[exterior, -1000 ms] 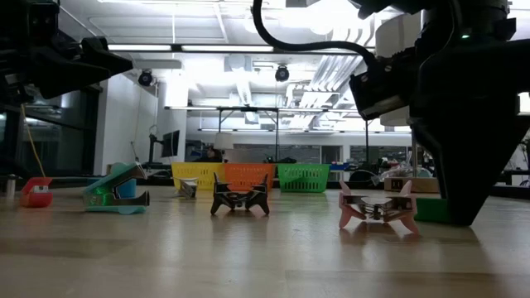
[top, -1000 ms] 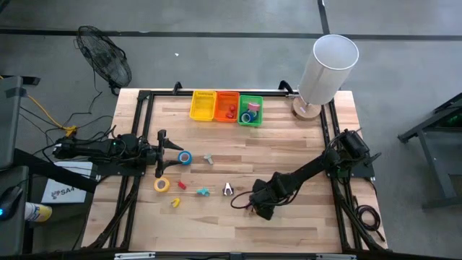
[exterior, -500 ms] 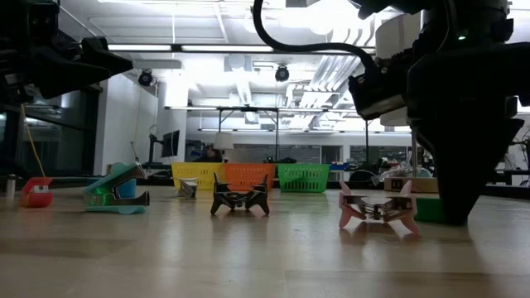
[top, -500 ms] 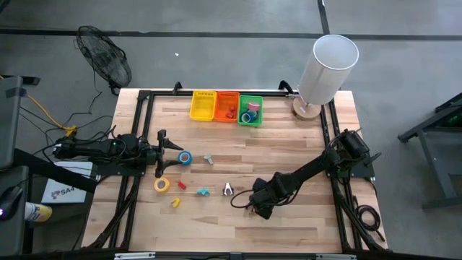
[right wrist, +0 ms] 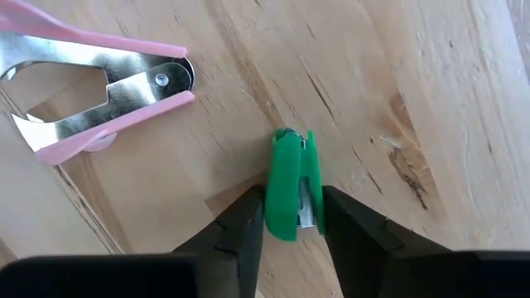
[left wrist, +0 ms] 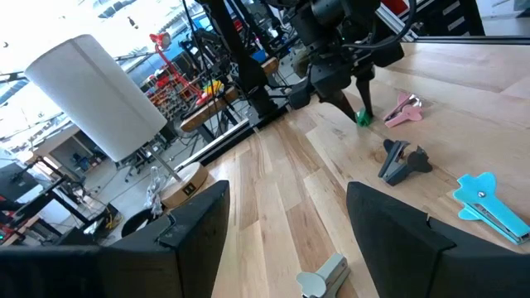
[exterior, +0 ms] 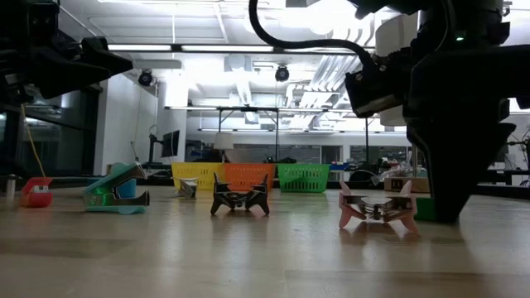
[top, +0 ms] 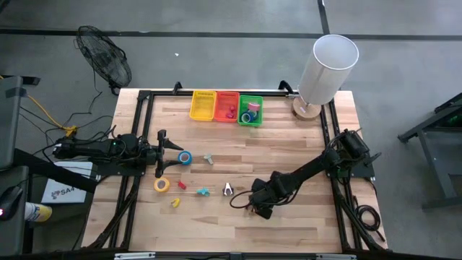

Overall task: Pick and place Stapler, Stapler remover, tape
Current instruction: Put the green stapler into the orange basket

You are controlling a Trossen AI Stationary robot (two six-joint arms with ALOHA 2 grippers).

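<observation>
A small green stapler (right wrist: 290, 186) lies on the wooden table near the front right. My right gripper (right wrist: 291, 228) points down over it and is shut on it. In the low view the stapler (exterior: 424, 209) shows just beside the dark fingers. A pink stapler remover (right wrist: 99, 91) lies on the table close by. A black stapler remover (top: 228, 189) and a teal one (top: 203, 192) rest farther left. A blue tape roll (top: 185, 158) and a yellow tape roll (top: 162, 185) lie flat near my left gripper (top: 170, 149), which waits open and level at the table's left. My right gripper pinches the green stapler's two long sides (right wrist: 277, 211) between its two fingers, toward one end of it. The fingers come from above, pointing down, and lie across the stapler. The stapler rests on the table.
Yellow (top: 203, 105), orange (top: 227, 106) and green (top: 250, 110) baskets stand in a row at the far edge. A tall white cylinder (top: 326, 68) stands at the far right corner. A grey stapler (top: 208, 159) and small red (top: 182, 185) and yellow (top: 175, 202) pieces lie mid-table.
My right gripper has stayed over the green stapler and drawn its fingers together until they meet the stapler's sides. The stapler has kept its place on the table.
</observation>
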